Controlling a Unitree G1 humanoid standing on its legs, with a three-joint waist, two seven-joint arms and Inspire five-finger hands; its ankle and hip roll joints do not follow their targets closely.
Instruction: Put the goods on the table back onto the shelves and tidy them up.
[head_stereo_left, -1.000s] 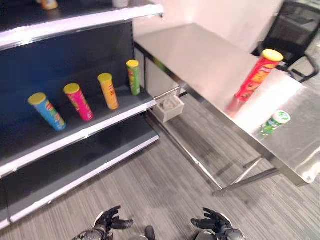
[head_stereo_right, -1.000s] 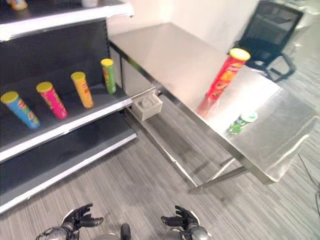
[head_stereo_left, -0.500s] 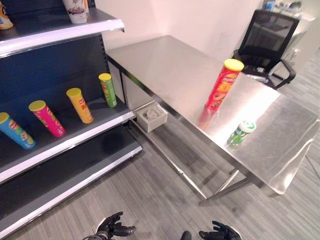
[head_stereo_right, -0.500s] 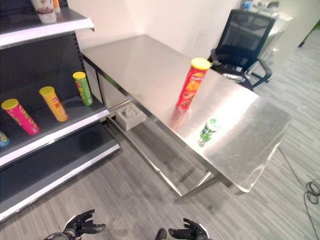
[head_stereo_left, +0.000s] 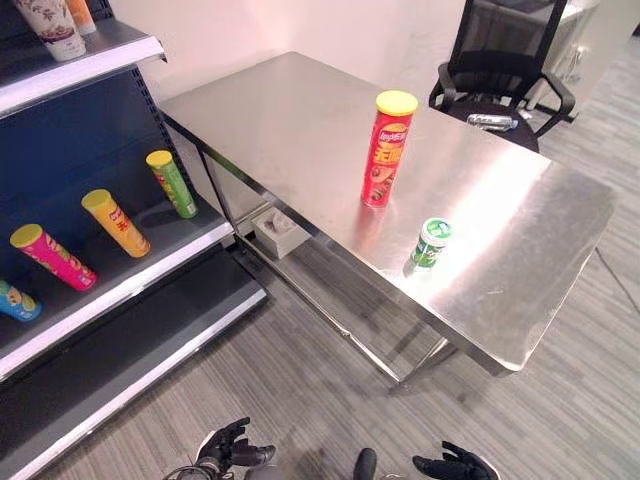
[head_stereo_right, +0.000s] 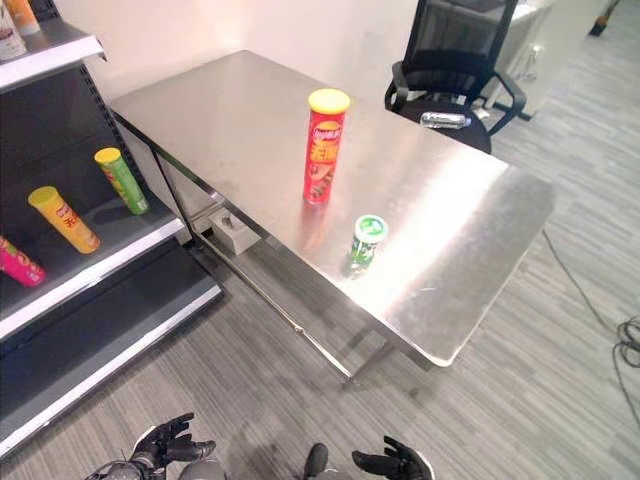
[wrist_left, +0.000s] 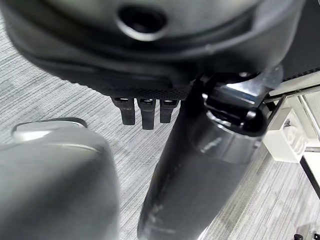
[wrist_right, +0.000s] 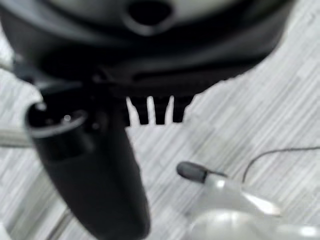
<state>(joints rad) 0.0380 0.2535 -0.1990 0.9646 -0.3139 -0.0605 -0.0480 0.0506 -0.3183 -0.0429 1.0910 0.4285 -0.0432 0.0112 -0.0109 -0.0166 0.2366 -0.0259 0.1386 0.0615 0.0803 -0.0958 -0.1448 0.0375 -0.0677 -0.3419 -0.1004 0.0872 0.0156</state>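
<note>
bench (head_stereo_left: 300, 110) – red can (head_stereo_left: 387, 148) upright at centre, green can (head_stereo_left: 431, 242) lower right | left robot hand (head_stereo_left: 226, 448) | right robot hand (head_stereo_left: 455, 466) – both bottom edge, loosely spread, empty

Grey wood-grain floor (head_stereo_left: 300, 390); pale wall (head_stereo_left: 300, 30); black office chair (head_stereo_left: 505, 60) behind steel table (head_stereo_left: 520, 230).

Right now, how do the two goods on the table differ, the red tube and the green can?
The red tube is tall and slim with a yellow lid; the green can is short with a white and green top. The red tube stands nearer the table's middle; the green can stands nearer the table's front edge, to the tube's right. Both stand upright and apart on the steel top. Both hands, the left hand and the right hand, hang low and hold nothing.
</note>
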